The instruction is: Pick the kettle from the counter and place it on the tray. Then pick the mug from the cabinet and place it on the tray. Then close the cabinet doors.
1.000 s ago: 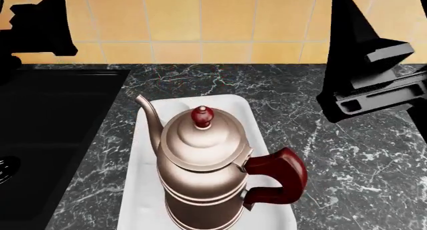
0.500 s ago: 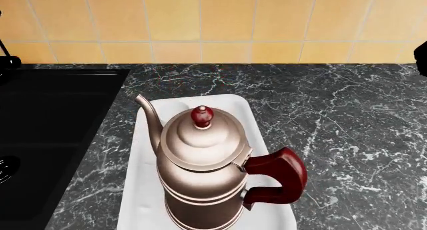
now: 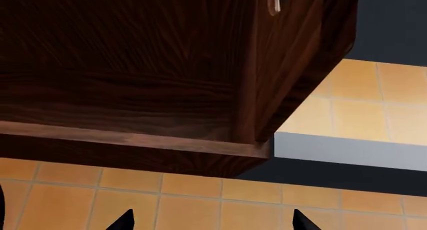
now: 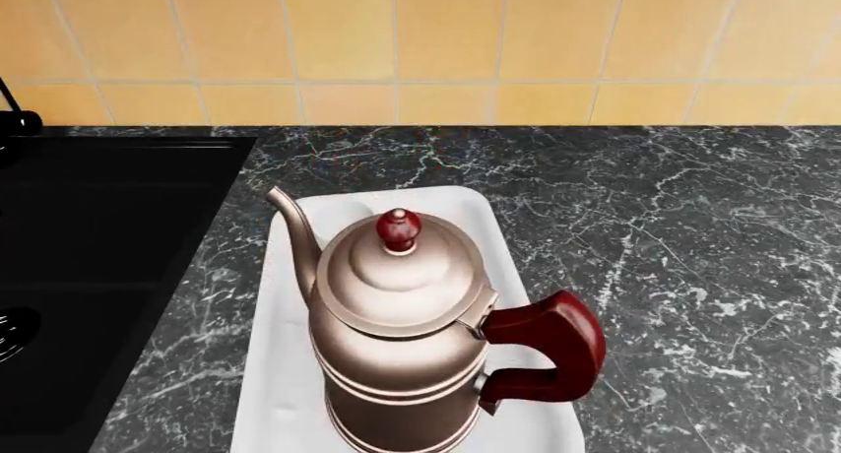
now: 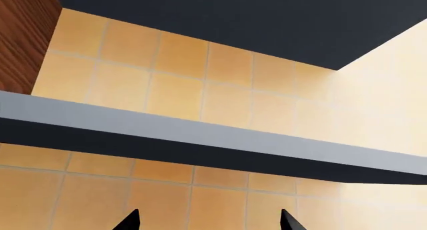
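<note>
Head view: we note the kettle [image 4: 401,340] standing upright on the tray [image 4: 283,374], spout toward the far left, red handle toward the right, red knob on the domed lid. The tray lies on the marble surface [image 4: 657,236], just right of the black sink basin [image 4: 93,276]. Orange tiled wall [image 4: 394,49] runs along the far edge. Neither arm shows in this view.

Left wrist view: we see the underside and side of a dark wood cabinet [image 3: 133,75] against the tiled wall, with a pale handle partly visible at one edge (door position we cannot tell). Two dark fingertips [image 3: 123,221] of the left gripper [image 3: 212,225] show, set well apart with nothing between them, so it reads as released.

Right wrist view: the right gripper [image 5: 208,224] likewise shows only two separated tips with nothing between them, released; beyond it a grey ledge [image 5: 200,135] crosses the tiles.

The mug shows partly in the head view, on the tray behind the kettle.
</note>
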`<state>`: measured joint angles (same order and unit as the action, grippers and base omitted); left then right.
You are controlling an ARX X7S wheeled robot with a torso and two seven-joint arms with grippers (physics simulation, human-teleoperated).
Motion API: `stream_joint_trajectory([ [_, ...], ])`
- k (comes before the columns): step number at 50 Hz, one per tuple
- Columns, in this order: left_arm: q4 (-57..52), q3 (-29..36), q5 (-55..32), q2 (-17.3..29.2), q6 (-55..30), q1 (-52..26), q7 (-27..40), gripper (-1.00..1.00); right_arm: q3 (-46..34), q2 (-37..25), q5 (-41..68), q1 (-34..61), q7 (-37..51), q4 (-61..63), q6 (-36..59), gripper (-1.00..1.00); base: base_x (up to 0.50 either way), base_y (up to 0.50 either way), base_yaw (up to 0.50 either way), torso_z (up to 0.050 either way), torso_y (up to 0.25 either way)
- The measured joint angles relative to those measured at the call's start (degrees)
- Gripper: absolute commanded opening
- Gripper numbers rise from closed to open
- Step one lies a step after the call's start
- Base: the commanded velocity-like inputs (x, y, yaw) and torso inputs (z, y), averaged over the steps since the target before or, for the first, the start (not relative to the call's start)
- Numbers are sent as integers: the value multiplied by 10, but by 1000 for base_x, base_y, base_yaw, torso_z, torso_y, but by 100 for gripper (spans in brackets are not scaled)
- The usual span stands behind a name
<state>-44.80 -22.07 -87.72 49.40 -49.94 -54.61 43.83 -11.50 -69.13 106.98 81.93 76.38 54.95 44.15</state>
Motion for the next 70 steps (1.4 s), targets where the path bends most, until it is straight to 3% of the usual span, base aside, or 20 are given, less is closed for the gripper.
stream_joint_trajectory([
  [8, -3, -6, -1, 3, 2, 4, 0, 100, -8, 0, 7, 17, 11, 1, 10, 100, 0, 60, 0, 0, 0],
  [70, -5, -27, -10, 15, 12, 29, -3, 100, -7, 2, 3, 23, 30, 12, 19, 100, 0, 500, 0, 0, 0],
])
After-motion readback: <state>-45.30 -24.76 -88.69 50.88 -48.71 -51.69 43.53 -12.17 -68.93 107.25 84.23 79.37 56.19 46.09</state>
